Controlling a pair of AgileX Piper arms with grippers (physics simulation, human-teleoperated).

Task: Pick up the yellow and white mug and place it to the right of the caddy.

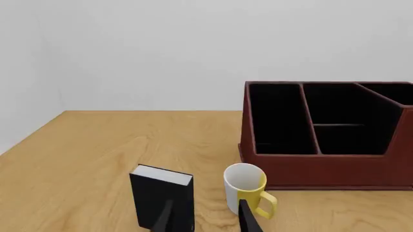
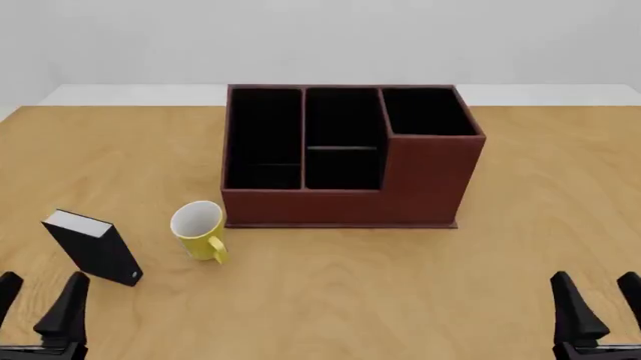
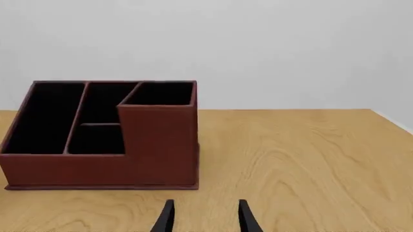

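On your table (image 2: 331,300) the caddy (image 2: 346,161) sits mid-table toward the far edge, the yellow and white mug (image 2: 200,229) upright just off its front left corner, ahead of your left fingers (image 2: 68,304), both pairs spread, empty.

One mug (image 2: 198,227), one caddy (image 2: 421,180) — four compartments, one black block (image 2: 95,247), two grippers

Mug (image 2: 197,227) left-front of caddy (image 2: 346,161) (block (image 2: 92,247) further left)
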